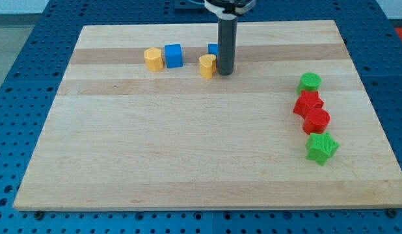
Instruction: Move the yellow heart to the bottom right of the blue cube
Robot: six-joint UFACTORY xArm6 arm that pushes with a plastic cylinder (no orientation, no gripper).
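The yellow heart (207, 65) lies near the view's top centre of the wooden board. My tip (226, 73) touches or nearly touches its right side. The blue cube (173, 55) sits to the heart's upper left, with a gap between them. A yellow hexagonal block (153, 58) stands against the cube's left side. A second blue block (213, 49) shows partly behind the rod, just above the heart; its shape is hidden.
At the view's right stands a column of blocks: a green round one (310, 82), two red ones (308, 103) (317, 120) touching each other, and a green star (321, 148). The board's edge (207, 208) runs along the view's bottom.
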